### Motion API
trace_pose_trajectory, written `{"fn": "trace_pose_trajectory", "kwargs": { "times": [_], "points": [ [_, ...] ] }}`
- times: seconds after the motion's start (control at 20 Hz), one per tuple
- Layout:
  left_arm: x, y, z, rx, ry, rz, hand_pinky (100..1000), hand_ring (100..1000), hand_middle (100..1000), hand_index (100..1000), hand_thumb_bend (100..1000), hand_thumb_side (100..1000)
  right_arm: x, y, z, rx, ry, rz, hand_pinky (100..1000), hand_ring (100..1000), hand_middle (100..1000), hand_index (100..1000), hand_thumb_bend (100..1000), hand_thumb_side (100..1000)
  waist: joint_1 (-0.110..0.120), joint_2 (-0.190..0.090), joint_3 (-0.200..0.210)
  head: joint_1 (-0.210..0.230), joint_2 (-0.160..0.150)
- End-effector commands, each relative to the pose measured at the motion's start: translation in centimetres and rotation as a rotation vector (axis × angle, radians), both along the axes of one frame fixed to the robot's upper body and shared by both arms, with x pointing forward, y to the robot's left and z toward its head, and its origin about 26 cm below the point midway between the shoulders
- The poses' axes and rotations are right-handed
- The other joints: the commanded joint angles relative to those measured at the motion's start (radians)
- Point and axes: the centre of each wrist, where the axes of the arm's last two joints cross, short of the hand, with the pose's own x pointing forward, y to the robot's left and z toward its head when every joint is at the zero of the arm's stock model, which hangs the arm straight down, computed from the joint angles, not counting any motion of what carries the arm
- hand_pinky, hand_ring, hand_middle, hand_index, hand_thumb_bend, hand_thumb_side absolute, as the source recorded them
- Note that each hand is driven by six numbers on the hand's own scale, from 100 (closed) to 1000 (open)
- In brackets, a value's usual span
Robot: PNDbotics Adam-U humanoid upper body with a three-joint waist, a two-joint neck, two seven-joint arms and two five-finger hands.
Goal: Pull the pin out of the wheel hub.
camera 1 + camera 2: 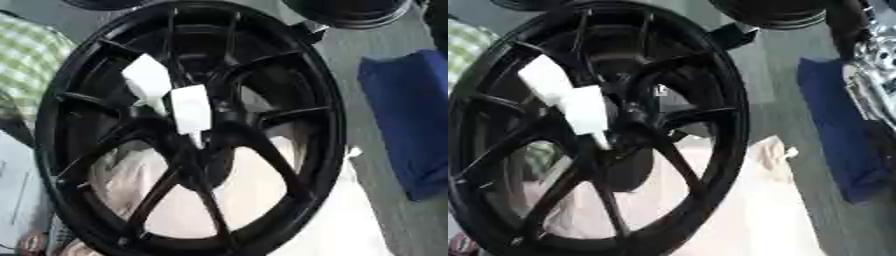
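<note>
While no robot hand clearly shows, so its grip cannot be told, two white tags [191, 108] slant down toward the wheel hub [206, 145] centre.

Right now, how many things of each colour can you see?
Black: 3 - the big wheel and two round black things at the far edge.
White: 3 - the two tags on the spokes and the paper at the left edge.
Blue: 1 - a cloth.
Total of these: 7.
</note>
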Motion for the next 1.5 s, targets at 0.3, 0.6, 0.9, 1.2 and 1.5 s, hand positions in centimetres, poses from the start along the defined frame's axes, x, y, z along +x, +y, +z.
{"fn": "trace_pose_trajectory", "kwargs": {
  "times": [0.3, 0.6, 0.9, 1.2, 1.5],
  "points": [
    [-0.8, 0.8, 0.9, 0.019, -0.023, 0.022, 791, 806, 741, 834, 535, 655, -0.4, -0.3, 1.1, -0.019, -0.032, -0.004, 897, 832, 750, 712, 100, 734, 0.002, -0.032, 0.002, 0.0, 0.006],
    [-2.0, 0.0, 0.4, 0.138, -0.062, 0.043, 810, 818, 766, 850, 564, 635, -0.4, -0.4, 1.1, -0.022, -0.031, -0.007, 896, 832, 750, 712, 100, 734, 0.002, -0.033, 0.003, 0.008, 0.002],
    [-4.0, -2.6, -1.0, 0.339, -0.174, 0.074, 845, 842, 815, 879, 632, 596, -0.4, -0.2, 1.2, -0.029, -0.028, 0.001, 896, 833, 750, 712, 100, 735, 0.002, -0.032, 0.002, 0.016, -0.005],
    [-4.2, -3.9, -2.3, 0.469, -0.264, 0.108, 862, 857, 840, 892, 676, 559, -0.3, -0.2, 1.2, -0.034, -0.024, 0.004, 897, 833, 750, 711, 100, 739, 0.002, -0.027, 0.001, 0.029, -0.002],
    [-3.1, -5.0, -2.4, 0.487, -0.286, 0.091, 862, 858, 844, 900, 685, 543, -0.3, -0.1, 1.1, -0.035, -0.02, 0.01, 897, 833, 750, 711, 100, 740, 0.0, -0.027, 0.002, 0.032, -0.01]
  ]
}}
